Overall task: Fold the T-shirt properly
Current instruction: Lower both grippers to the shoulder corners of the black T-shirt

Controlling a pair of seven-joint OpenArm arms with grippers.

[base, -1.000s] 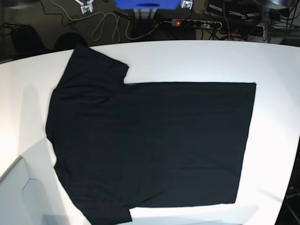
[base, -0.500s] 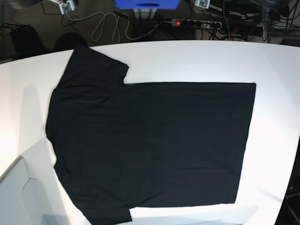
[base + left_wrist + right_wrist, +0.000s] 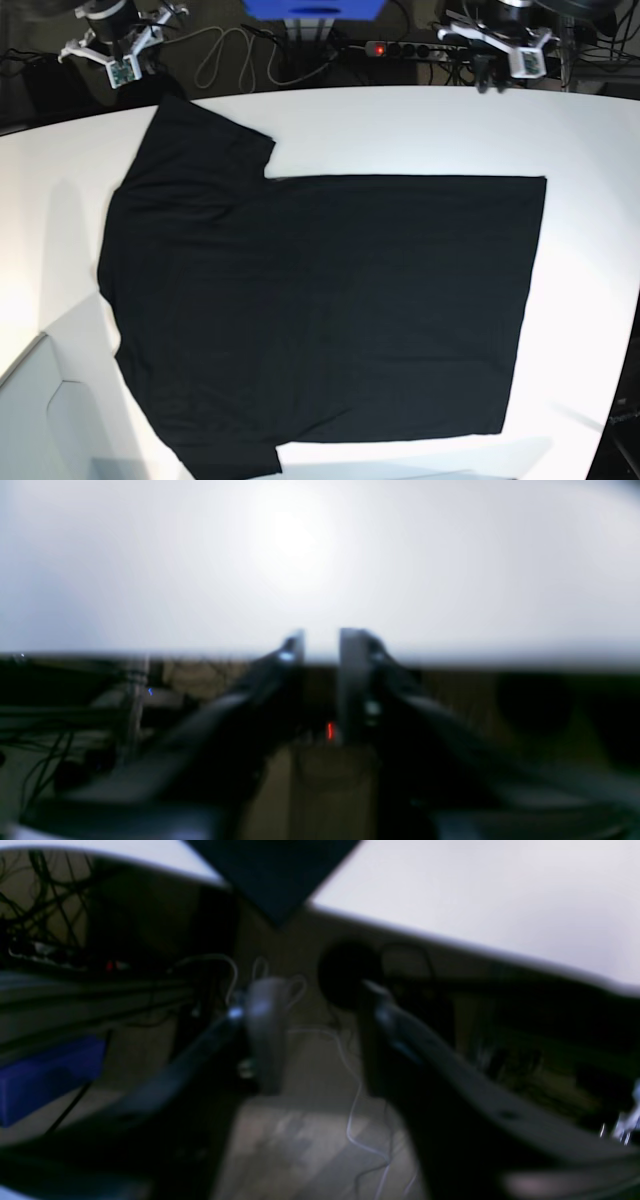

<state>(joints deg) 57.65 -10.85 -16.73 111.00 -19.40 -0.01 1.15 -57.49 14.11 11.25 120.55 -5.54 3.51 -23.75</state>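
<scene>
The black T-shirt (image 3: 320, 305) lies spread flat on the white table (image 3: 420, 130), plain side up, collar end toward the base view's left and hem toward its right, one sleeve pointing at the far edge. Both arms hang beyond that far edge, over the cabled floor. The left gripper (image 3: 321, 645) shows a narrow gap between its fingers with nothing in it. The right gripper (image 3: 312, 1000) stands wider apart, also empty, just short of the sleeve corner (image 3: 275, 870).

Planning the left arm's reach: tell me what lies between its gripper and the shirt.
Only bare table between left gripper and shirt, seen in base view.
</scene>
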